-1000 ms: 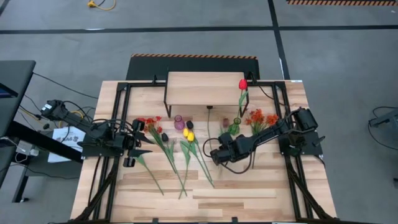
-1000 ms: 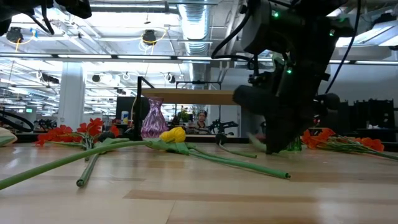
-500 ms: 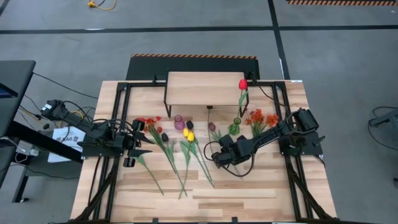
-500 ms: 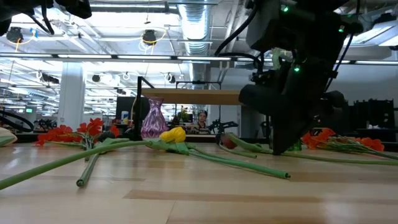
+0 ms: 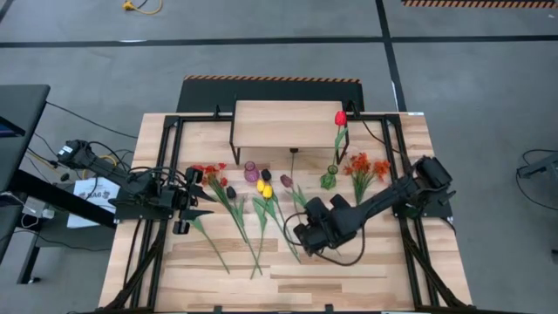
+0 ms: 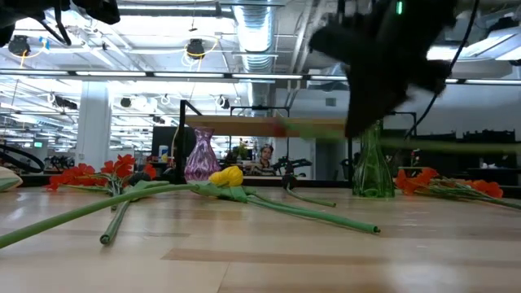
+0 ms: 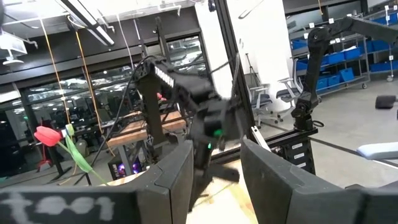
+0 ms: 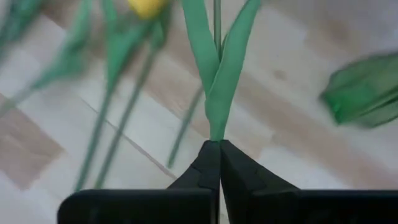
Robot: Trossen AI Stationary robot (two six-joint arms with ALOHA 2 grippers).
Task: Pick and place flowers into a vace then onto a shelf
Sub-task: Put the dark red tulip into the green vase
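A: Looking down from the high view, the right gripper [image 5: 307,234] is sitting at centre frame, clamped on a dark-headed flower [image 5: 287,181] whose stem is running up-left from it. Loose flowers [image 5: 261,209] are lying centre-left, orange sprays [image 5: 364,166] centre-right.

B: And the left gripper [image 5: 187,209]?

A: Waiting at left, fingers apart. One red tulip [image 5: 340,119] is already standing in the green vase [image 5: 329,180]; the shelf [image 5: 286,125] at upper centre is holding nothing.

B: Low view?

A: A purple vase [image 6: 200,155] is standing empty centre-left.

B: Right wrist view?

A: Fingertips [image 8: 219,163] are pressing together on a green stem [image 8: 216,99]. Most flowers are awaiting placing, I judge.
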